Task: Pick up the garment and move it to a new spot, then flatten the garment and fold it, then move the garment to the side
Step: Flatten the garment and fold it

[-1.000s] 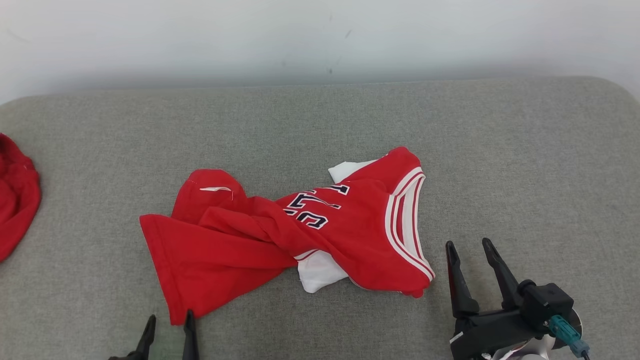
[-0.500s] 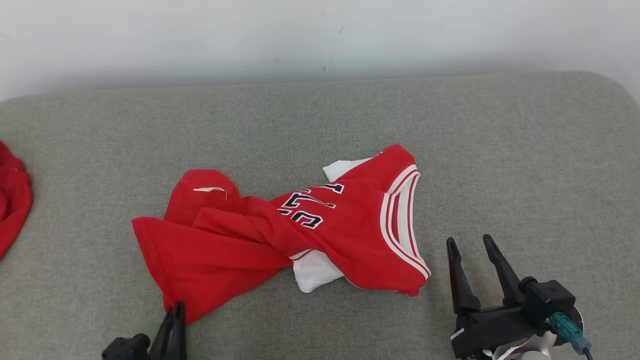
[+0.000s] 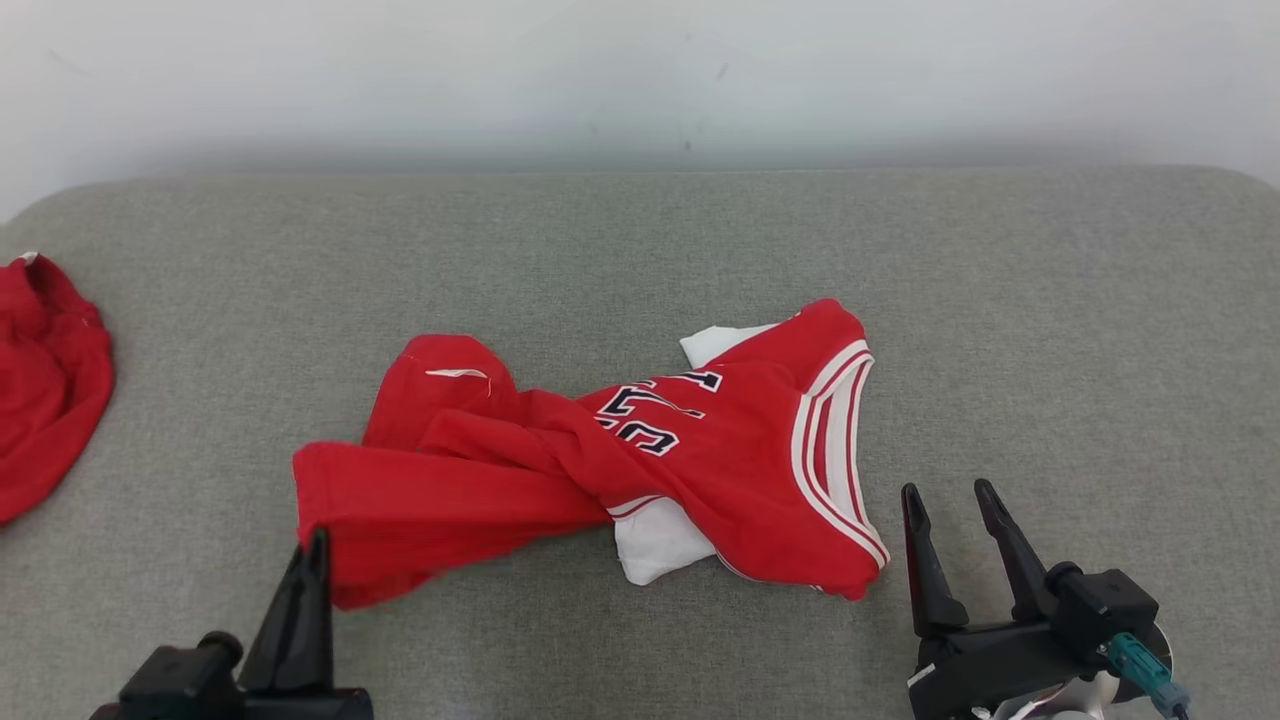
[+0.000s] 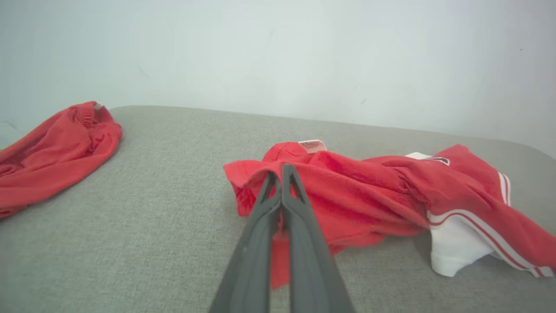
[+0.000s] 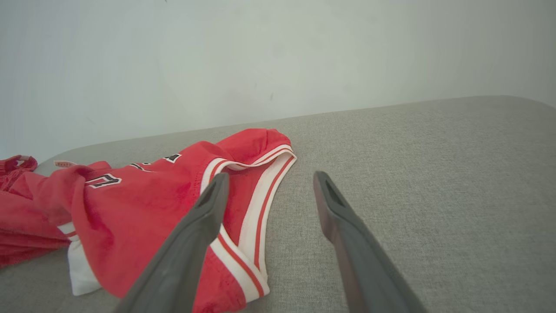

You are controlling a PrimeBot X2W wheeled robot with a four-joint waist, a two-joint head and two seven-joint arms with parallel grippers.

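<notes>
Lying crumpled at the middle of a grey padded surface (image 3: 640, 250), a red garment (image 3: 600, 470) with white trim has its near left corner pinched in the closed left gripper (image 3: 315, 545). The right gripper (image 3: 947, 487) stands just beside its right edge, fingers apart and empty. Another red cloth (image 3: 50, 380) lies far left

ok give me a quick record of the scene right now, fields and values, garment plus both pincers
garment: red jersey, crumpled, white trim, white lining showing
surface: grey cushion
left pincer: shut on the jersey's near-left hem corner
right pincer: open, holding nothing, beside the jersey's striped edge
other item: second red cloth, far left, apart from the jersey
flattened or folded: not yet
</notes>
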